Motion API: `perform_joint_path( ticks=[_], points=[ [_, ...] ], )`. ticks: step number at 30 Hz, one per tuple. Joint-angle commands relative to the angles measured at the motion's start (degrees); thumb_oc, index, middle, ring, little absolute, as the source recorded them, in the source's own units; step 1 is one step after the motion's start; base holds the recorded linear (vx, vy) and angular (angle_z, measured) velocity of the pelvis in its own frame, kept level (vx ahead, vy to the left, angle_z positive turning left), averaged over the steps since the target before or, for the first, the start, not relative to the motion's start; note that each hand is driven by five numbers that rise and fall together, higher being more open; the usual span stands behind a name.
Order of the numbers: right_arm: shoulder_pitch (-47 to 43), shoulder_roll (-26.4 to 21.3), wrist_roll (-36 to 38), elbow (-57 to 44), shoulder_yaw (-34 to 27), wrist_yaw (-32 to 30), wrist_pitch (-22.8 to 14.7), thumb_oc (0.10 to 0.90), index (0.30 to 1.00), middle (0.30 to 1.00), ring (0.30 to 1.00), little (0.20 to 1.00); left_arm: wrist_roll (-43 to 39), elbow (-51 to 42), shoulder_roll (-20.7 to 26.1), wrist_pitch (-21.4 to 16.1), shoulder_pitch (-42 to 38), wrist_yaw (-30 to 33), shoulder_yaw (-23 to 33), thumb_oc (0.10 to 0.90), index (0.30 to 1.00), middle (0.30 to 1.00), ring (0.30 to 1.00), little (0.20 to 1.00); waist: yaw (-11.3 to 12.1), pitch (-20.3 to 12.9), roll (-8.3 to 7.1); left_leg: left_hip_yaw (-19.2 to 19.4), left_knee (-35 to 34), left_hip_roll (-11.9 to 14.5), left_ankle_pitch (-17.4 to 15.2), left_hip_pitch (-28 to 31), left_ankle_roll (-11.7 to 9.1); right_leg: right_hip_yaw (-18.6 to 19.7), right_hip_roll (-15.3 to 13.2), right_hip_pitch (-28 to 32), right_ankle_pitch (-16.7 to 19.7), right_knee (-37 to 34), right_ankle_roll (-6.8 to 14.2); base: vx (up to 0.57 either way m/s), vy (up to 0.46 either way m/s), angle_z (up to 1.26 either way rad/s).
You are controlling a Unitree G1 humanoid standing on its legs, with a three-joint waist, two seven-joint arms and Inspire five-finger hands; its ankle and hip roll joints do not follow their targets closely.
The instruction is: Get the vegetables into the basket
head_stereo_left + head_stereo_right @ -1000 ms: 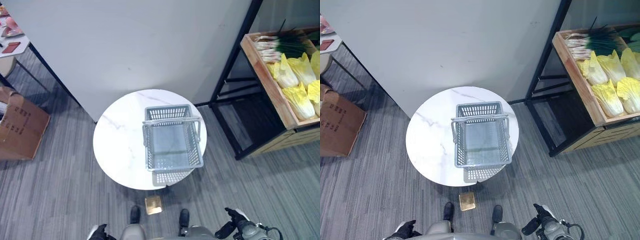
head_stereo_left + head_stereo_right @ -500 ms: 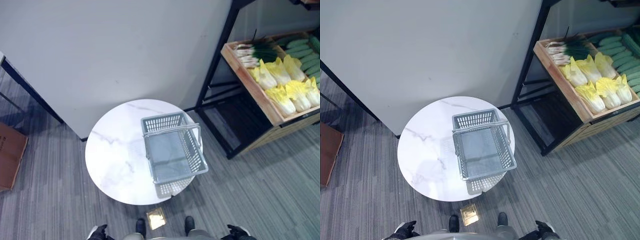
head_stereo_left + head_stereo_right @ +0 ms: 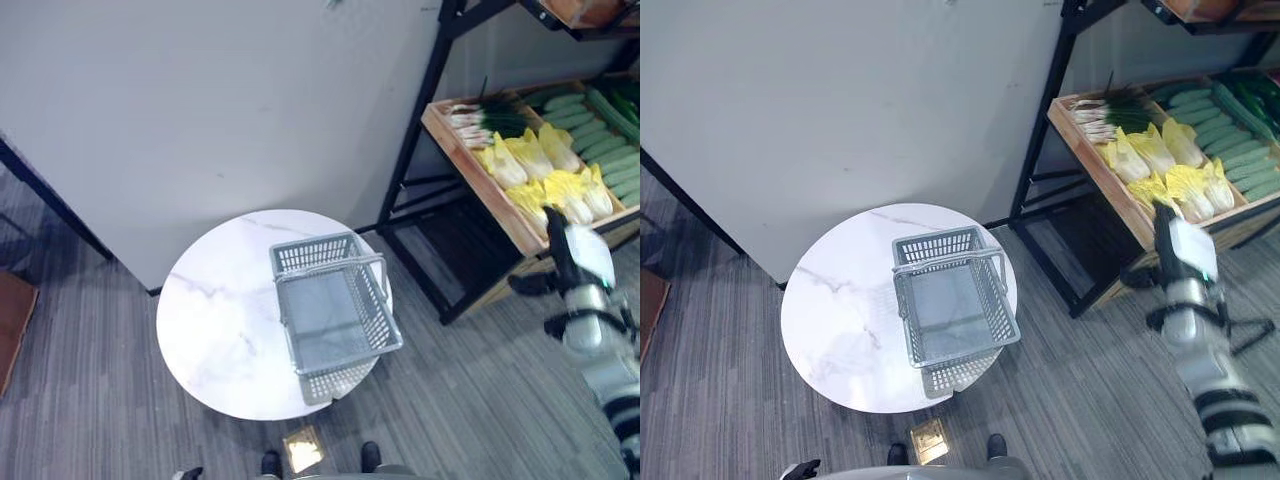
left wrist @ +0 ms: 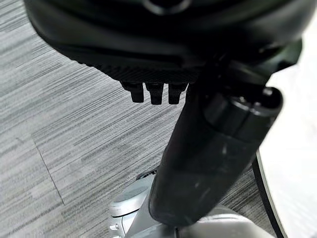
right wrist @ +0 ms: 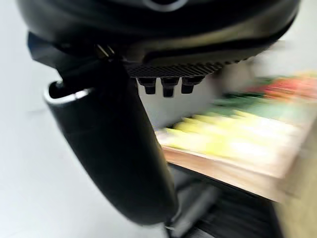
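An empty grey plastic basket point(image 3: 340, 362) stands on the right half of a round white marble table point(image 3: 215, 320), its handle upright. The vegetables lie in a wooden crate point(image 3: 480, 185) on a black shelf to the right: spring onions point(image 3: 480, 118), yellow-white cabbages point(image 3: 540, 170) and green cucumbers point(image 3: 600, 130). My right hand point(image 3: 578, 258) is raised in front of the crate's near edge, fingers straight and holding nothing. In the right wrist view its thumb point(image 5: 114, 148) hangs down to the left of the blurred cabbages point(image 5: 233, 144). My left hand point(image 4: 213, 148) hangs low over the carpet beside the table, relaxed and empty.
The black shelf frame point(image 3: 420, 130) stands between table and crate, with a low open bay beneath. A grey wall panel point(image 3: 220, 100) rises behind the table. A brass floor plate point(image 3: 303, 447) sits near the table's front. A brown box point(image 3: 8, 315) is at far left.
The camera has swung toward the shelf, bringing more of the crate into view. My right arm has risen from the bottom edge to beside the crate. The basket has not moved.
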Motion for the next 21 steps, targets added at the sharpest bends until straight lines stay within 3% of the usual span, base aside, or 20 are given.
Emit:
perform_joint_path(
  ticks=[1, 12, 21],
  points=[
    [-8.56, -0.1, -1.97, -1.83, 5.56, 1.63, -3.31, 0.9, 1.0, 1.0, 1.0, 1.0, 1.68, 3.14, 1.09, -0.07, -2.76, 0.18, 0.54, 0.9, 1.0, 1.0, 1.0, 1.0, 3.07, -0.19, -1.61, -2.25, 0.11, 2.68, -3.2, 0.69, -2.35, 0.15, -4.32, -3.22, 5.07, -0.06, 4.17, 0.02, -0.039, 0.08],
    [-27.2, 8.72, 7.27, 0.93, 22.78, 8.44, -3.9, 0.9, 1.0, 1.0, 1.0, 1.0, -1.38, 2.09, -0.35, 0.04, -1.75, 0.82, -2.82, 0.9, 1.0, 1.0, 1.0, 1.0, 6.46, 1.39, -1.31, -3.77, 0.11, 3.81, -1.52, -1.46, -3.34, -1.8, -3.37, -3.4, 4.34, -0.06, 3.31, -0.01, -0.03, 0.1],
    [-35.63, 10.74, 7.73, 7.98, 29.93, 10.11, -2.81, 0.9, 1.0, 1.0, 1.0, 1.0, -3.8, 1.43, -0.75, -0.29, -2.86, 1.24, -4.8, 0.9, 1.0, 1.0, 1.0, 1.0, 7.5, 3.65, -1.72, -4.81, 0.11, 4.56, -0.1, -4.44, -3.91, -2.74, -2.83, -5.42, 4.68, -0.06, 3.02, -0.04, -0.028, 0.05]
  ],
)
